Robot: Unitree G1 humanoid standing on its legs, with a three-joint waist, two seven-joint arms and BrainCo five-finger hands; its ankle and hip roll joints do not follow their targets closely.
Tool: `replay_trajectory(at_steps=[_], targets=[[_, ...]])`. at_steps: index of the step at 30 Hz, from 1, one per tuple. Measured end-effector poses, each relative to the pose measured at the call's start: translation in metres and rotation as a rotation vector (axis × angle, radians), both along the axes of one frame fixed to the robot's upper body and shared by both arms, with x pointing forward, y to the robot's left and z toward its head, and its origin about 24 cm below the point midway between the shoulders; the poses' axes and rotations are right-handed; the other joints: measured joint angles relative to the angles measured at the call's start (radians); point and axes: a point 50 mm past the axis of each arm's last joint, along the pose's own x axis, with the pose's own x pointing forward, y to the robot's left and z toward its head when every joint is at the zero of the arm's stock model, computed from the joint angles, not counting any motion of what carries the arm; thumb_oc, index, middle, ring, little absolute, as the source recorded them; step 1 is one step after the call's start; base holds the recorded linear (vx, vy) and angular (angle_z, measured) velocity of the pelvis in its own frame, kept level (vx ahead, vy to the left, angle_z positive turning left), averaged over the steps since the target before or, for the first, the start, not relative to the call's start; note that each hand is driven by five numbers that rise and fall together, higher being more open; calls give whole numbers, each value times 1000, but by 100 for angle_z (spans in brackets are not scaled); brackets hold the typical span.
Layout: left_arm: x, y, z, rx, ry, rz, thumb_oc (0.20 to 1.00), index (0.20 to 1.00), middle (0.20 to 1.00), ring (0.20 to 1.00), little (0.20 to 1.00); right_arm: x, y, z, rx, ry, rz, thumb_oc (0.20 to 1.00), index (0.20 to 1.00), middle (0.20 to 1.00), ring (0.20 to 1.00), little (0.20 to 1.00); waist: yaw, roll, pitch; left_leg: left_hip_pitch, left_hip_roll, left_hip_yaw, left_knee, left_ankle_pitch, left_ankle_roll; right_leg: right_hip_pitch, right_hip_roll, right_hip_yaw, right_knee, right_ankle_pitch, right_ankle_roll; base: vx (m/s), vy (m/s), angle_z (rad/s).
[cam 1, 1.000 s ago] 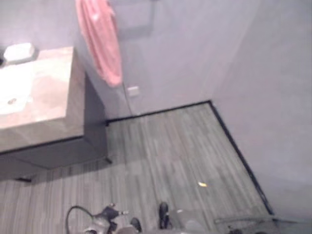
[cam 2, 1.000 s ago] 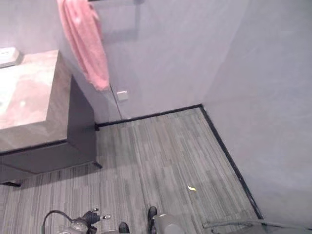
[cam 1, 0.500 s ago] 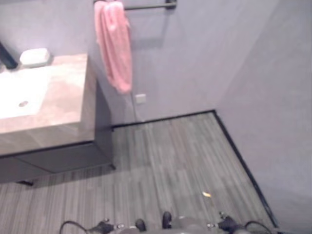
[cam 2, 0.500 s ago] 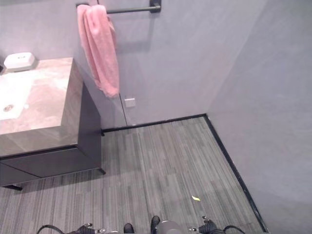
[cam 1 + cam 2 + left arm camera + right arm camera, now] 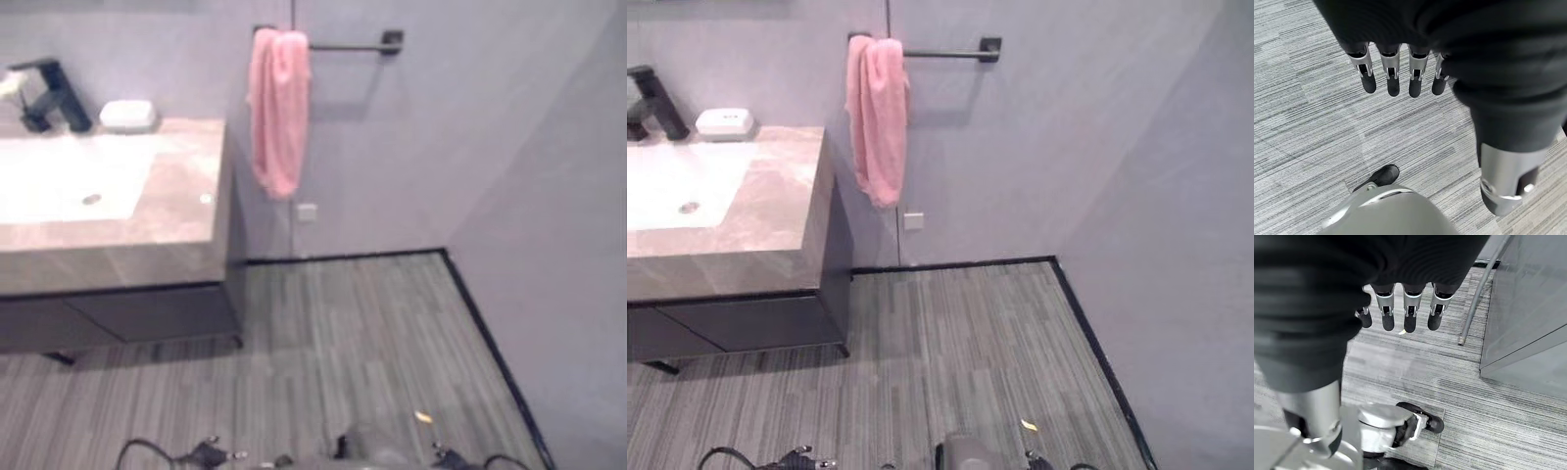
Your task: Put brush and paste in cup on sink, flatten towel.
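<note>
A pink towel [image 5: 877,117] hangs bunched at the left end of a dark wall bar [image 5: 945,53], just right of the sink counter [image 5: 774,245]. The counter holds a white basin [image 5: 676,186], a black faucet [image 5: 651,98] and a white soap dish [image 5: 723,121]. My left hand [image 5: 1393,78] hangs low over the grey floor, fingers straight, nothing in it. My right hand [image 5: 1408,313] hangs the same way, open and holding nothing. Both hands are far below the towel and the counter.
A dark cabinet [image 5: 735,328] sits under the counter. A white socket [image 5: 913,221] is on the wall below the towel. A small yellow scrap [image 5: 1029,425] lies on the striped floor. The walls meet in a corner at the right. A metal rod [image 5: 1484,289] and a glass panel [image 5: 1528,308] stand near my right hand.
The camera has swung left and tilted up: the towel bar, faucet and more of the basin have come into view. The towel has not moved, but both hands have.
</note>
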Motion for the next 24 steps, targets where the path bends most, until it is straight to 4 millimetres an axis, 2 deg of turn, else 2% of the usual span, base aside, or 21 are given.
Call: replay_trajectory(at_steps=[1, 2, 3, 4, 5, 6, 7, 9, 11, 12, 13, 14, 15, 16, 17, 18, 20, 22, 24], targets=[[1, 2, 1, 7, -3, -10, 1000, 1000, 1000, 1000, 1000, 1, 3, -1, 8, -2, 1, 1000, 1000, 1000, 1000, 1000, -2, -5, 7, 6, -1, 1, 0, 2, -3, -12, 4, -2, -18, 1, -5, 116, 64, 26], [0, 1, 0, 6, 1, -20, 1000, 1000, 1000, 1000, 1000, 0, 3, -1, 8, 0, -1, 1000, 1000, 1000, 1000, 1000, 1, 0, 6, 7, 2, -6, -3, -15, 10, -16, 4, -33, -72, -3, -19, 107, 19, -8], [0, 0, 0, 2, 2, -19, 1000, 1000, 1000, 1000, 1000, 0, 4, -1, 9, 0, -1, 1000, 1000, 1000, 1000, 1000, 3, 10, 12, 5, 13, 1, 0, -16, 8, -19, 17, -40, -159, -8, -28, 105, -1, -15], [0, -1, 0, -1, 0, -21, 1000, 1000, 1000, 1000, 1000, 3, 5, 0, 12, -10, 2, 1000, 1000, 1000, 1000, 1000, 3, 15, 17, 4, 17, 1, 0, -13, 2, -33, 24, -23, -214, -7, -27, 118, -22, -2], [1, -2, 0, -3, 0, -24, 1000, 1000, 1000, 1000, 1000, 3, 5, 0, 13, -12, 2, 1000, 1000, 1000, 1000, 1000, -3, 20, 21, 6, 19, -2, -1, -12, -2, -37, 23, 1, -290, 9, -11, 145, -41, 9], [4, -3, 0, -3, -7, -32, 1000, 1000, 1000, 1000, 1000, 4, 5, 0, 13, -14, 2, 1000, 1000, 1000, 1000, 1000, -3, 18, 24, 12, 21, -1, -1, -16, -9, -41, 23, 19, -357, 35, -15, 171, -51, 14], [6, -3, 1, -3, -10, -35, 1000, 1000, 1000, 1000, 1000, 2, 5, -1, 12, -6, 0, 1000, 1000, 1000, 1000, 1000, 2, 28, 27, 16, 25, -4, -2, -21, -16, -43, 19, 35, -442, 74, -8, 128, -40, 6], [8, -2, 1, -2, -17, -34, 1000, 1000, 1000, 1000, 1000, 1, 6, -1, 14, -3, 0, 1000, 1000, 1000, 1000, 1000, 2, 20, 22, 20, 28, -12, -2, -37, -26, -33, 6, 44, -567, 132, 0, 153, -59, 16], [6, -2, 1, -3, -10, -35, 1000, 1000, 1000, 1000, 1000, -10, 6, -3, 16, 28, -11, 1000, 1000, 1000, 1000, 1000, -1, 5, 12, 53, 21, -44, -2, -68, -54, 30, -19, 52, -677, 169, -4, 346, -161, 33], [3, -3, 0, -2, -3, -34, 1000, 1000, 1000, 1000, 1000, -17, 6, -4, 15, 44, -18, 1000, 1000, 1000, 1000, 1000, -1, 6, 12, 70, 27, -53, 0, -81, -67, 53, -22, 47, -694, 215, -7, 515, -267, 31], [0, -5, -1, -8, 10, -29, 1000, 1000, 1000, 1000, 1000, -20, 5, -4, 13, 51, -18, 1000, 1000, 1000, 1000, 1000, 2, 25, 5, 80, 48, -67, 2, -99, -86, 74, -9, 19, -701, 239, -20, 302, -160, 26], [-1, -5, -1, -10, 11, -30, 1000, 1000, 1000, 1000, 1000, -21, 5, -4, 12, 55, -19, 1000, 1000, 1000, 1000, 1000, 2, 28, 0, 86, 58, -70, 3, -102, -91, 82, -2, 14, -696, 262, -29, 430, -232, 39], [-2, -8, -2, -16, 15, -27, 1000, 1000, 1000, 1000, 1000, -26, 3, -5, 8, 68, -21, 1000, 1000, 1000, 1000, 1000, 0, 47, -15, 95, 80, -84, 2, -119, -117, 90, 16, -3, -693, 291, -63, 296, -175, 34], [-4, -12, -4, -26, 24, -26, 1000, 1000, 1000, 1000, 1000, -27, 0, -4, -1, 71, -18, 1000, 1000, 1000, 1000, 1000, 2, 69, -28, 101, 102, -90, 1, -132, -132, 98, 39, -6, -691, 290, -80, 501, -320, 26], [-4, -14, -4, -32, 25, -26, 1000, 1000, 1000, 1000, 1000, -26, -3, -3, -7, 70, -20, 1000, 1000, 1000, 1000, 1000, 4, 80, -31, 106, 119, -90, 5, -132, -135, 105, 54, -7, -692, 284, -95, 490, -355, 10], [-7, -16, -5, -38, 31, -7, 1000, 1000, 1000, 1000, 1000, -19, -6, -2, -13, 53, -15, 1000, 1000, 1000, 1000, 1000, 4, 87, -32, 110, 138, -95, 35, -139, -155, 122, 73, -11, -694, 274, -106, 502, -408, 3], [-12, -13, -6, -33, 49, 21, 1000, 1000, 1000, 1000, 1000, -12, -7, 0, -17, 32, -7, 1000, 1000, 1000, 1000, 1000, 5, 71, -39, 83, 153, -117, 124, -142, -179, 153, 83, -23, -701, 251, -117, 408, -379, 9], [-13, -10, -5, -29, 50, 36, 1000, 1000, 1000, 1000, 1000, -12, -9, 0, -21, 30, -3, 1000, 1000, 1000, 1000, 1000, 7, 47, -58, 30, 157, -146, 255, -150, -220, 178, 86, -26, -711, 232, -137, 335, -376, 19], [-15, -10, -5, -30, 50, 54, 1000, 1000, 1000, 1000, 1000, -10, -10, 1, -21, 19, -11, 1000, 1000, 1000, 1000, 1000, 14, 32, -63, -31, 169, -166, 405, -135, -260, 200, 103, -33, -711, 214, -174, 254, -372, 14]])
